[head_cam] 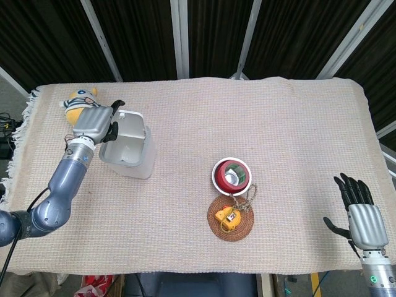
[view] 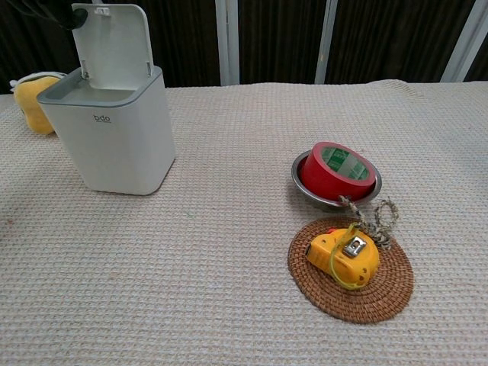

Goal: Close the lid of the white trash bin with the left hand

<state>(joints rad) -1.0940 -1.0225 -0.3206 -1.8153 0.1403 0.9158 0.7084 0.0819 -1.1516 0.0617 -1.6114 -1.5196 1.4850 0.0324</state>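
The white trash bin [head_cam: 127, 151] [view: 114, 126] stands at the table's left with its lid [head_cam: 132, 119] [view: 113, 38] raised upright at the back. My left hand [head_cam: 94, 122] hovers at the bin's left rim, by the lid's upper left corner, with fingers mostly closed. In the chest view only dark fingertips [view: 62, 17] show at the lid's top left corner. My right hand [head_cam: 361, 215] rests open at the table's front right corner, far from the bin.
A yellow plush toy [head_cam: 78, 102] lies behind the left hand. A red tape roll in a metal bowl [head_cam: 232, 174] and a yellow tape measure on a woven coaster [head_cam: 230, 216] sit at the table's middle.
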